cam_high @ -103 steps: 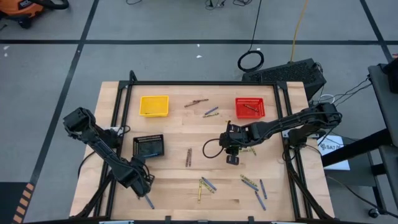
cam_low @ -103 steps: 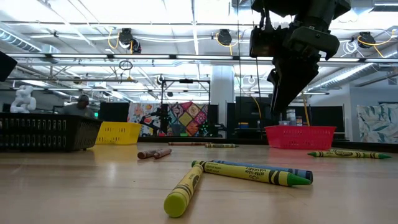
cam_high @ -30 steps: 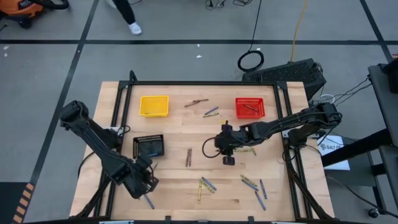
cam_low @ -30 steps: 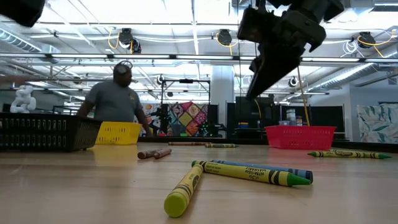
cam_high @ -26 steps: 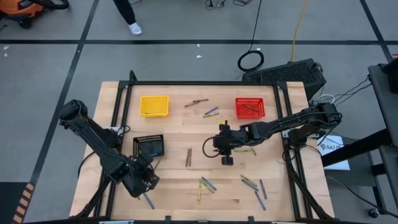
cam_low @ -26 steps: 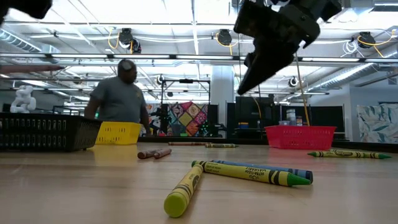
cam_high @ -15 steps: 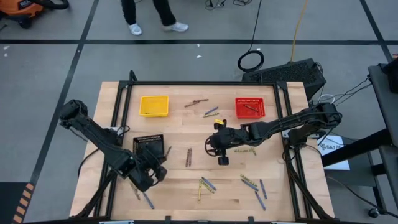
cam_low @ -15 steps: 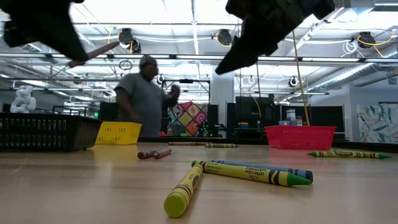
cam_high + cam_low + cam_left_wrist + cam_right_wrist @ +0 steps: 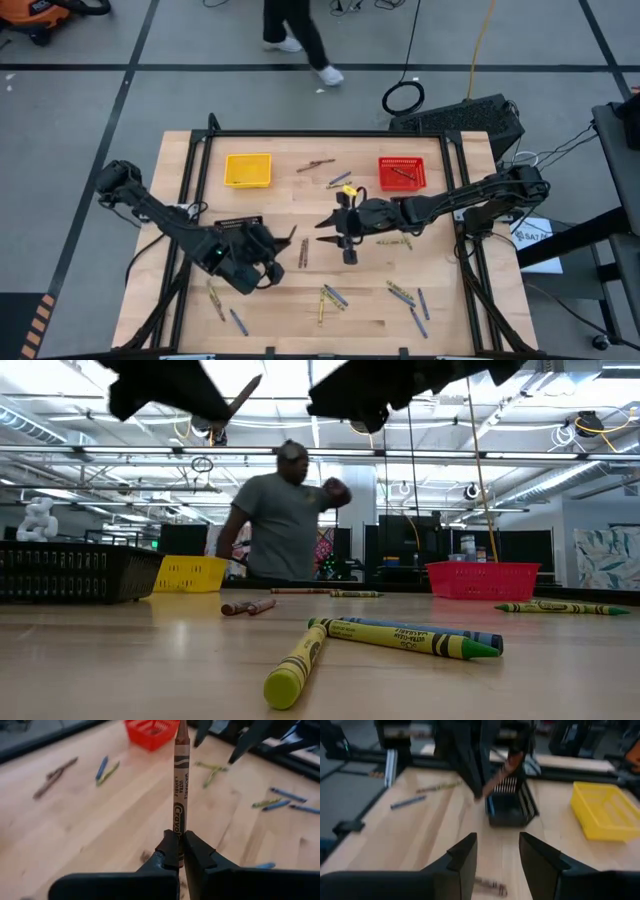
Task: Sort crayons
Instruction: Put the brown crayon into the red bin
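left gripper (image 9: 283, 243) lifted a brown crayon (image 9: 179, 790) toward centre.

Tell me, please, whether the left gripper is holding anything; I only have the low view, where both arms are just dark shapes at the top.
Observer: Yes. The left gripper is shut on a brown crayon, which slants steeply upward across its fingertips.
Operator: Thank you. Is the right gripper carrying one too?
Observer: No. The right gripper is open, with nothing between its fingers.
Operator: And where do the two stand over the table?
Observer: In the high view they face each other above the middle of the table, with the crayon's tip pointing mostly towards the back of the table and a gap between them.
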